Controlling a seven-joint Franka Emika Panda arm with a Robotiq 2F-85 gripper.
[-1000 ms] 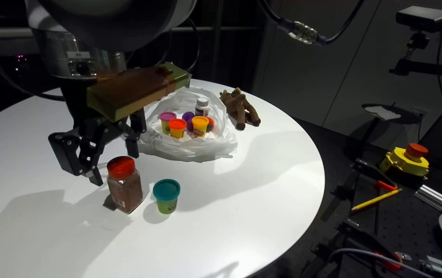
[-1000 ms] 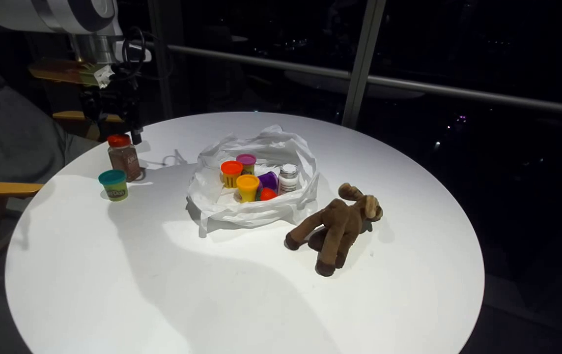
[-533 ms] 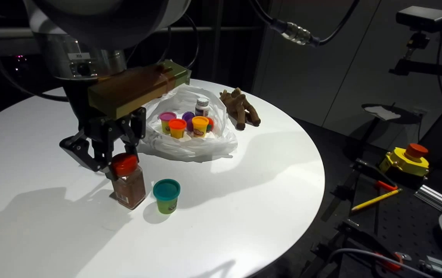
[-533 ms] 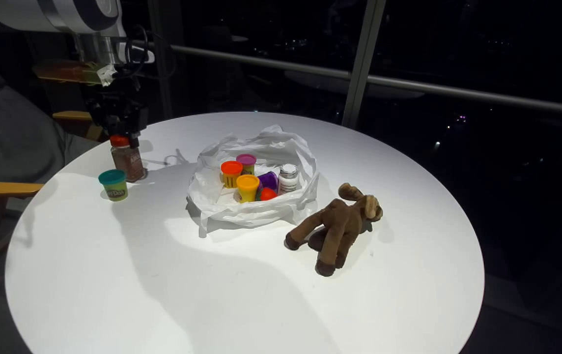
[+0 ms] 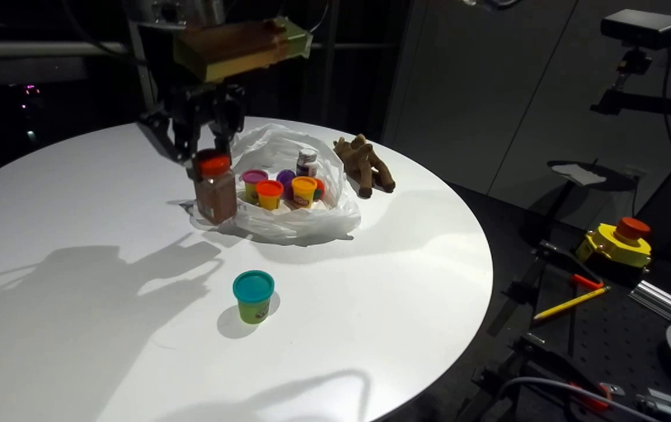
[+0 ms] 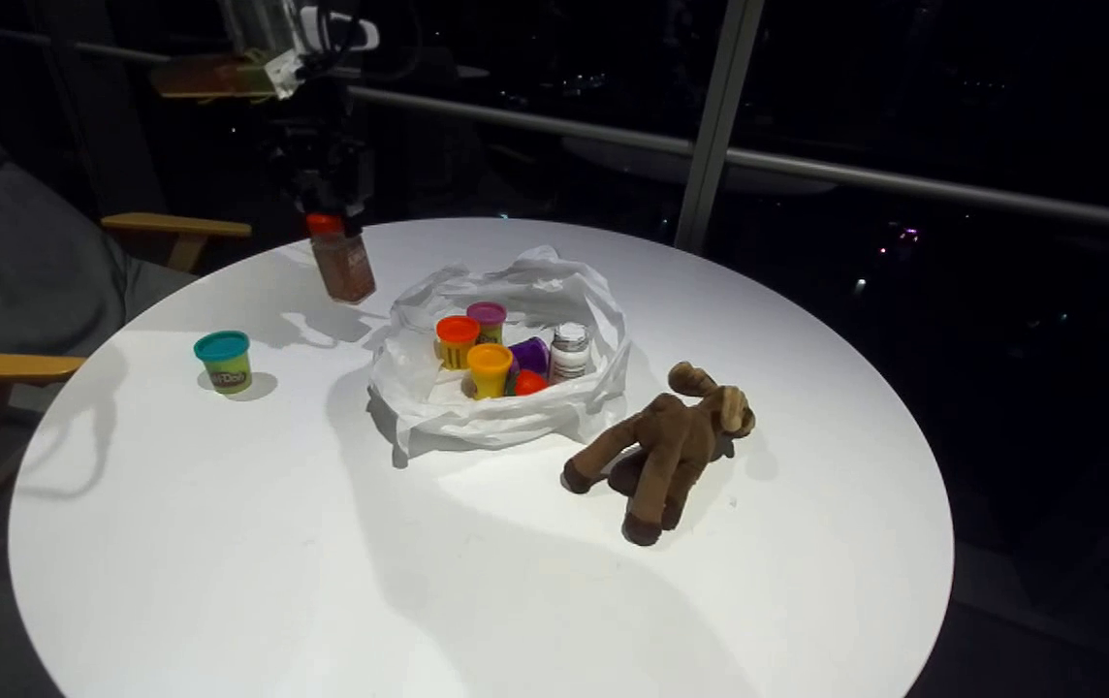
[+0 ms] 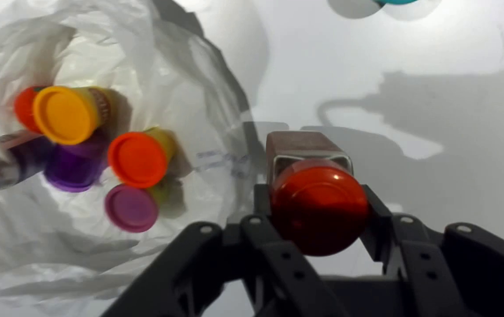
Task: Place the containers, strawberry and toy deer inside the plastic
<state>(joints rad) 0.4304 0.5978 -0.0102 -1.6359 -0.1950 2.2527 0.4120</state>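
Robot hand (image 7: 317,203) holding a red-lidded jar (image 6: 345,269) beside a plastic bag (image 6: 491,424)

I see the hand gripping the jar near its top, clear of the white tabletop (image 6: 225,543), just outside the open bag's rim. Inside the bag are an orange-lidded cup (image 6: 458,346), a yellow-lidded cup (image 6: 490,371), a pink-lidded cup (image 6: 488,312), a purple cup (image 6: 529,355), a white-capped bottle (image 6: 569,359) and the strawberry (image 6: 529,383) (partly hidden from me). A teal-lidded cup (image 6: 225,364) stands on the tabletop, well apart; the brown toy deer (image 6: 671,431) lies near the bag, opposite the jar.

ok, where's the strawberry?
Inside the plastic bag: in an exterior view the strawberry shows just right of the yellow cup, with the white-capped bottle at its upper right.
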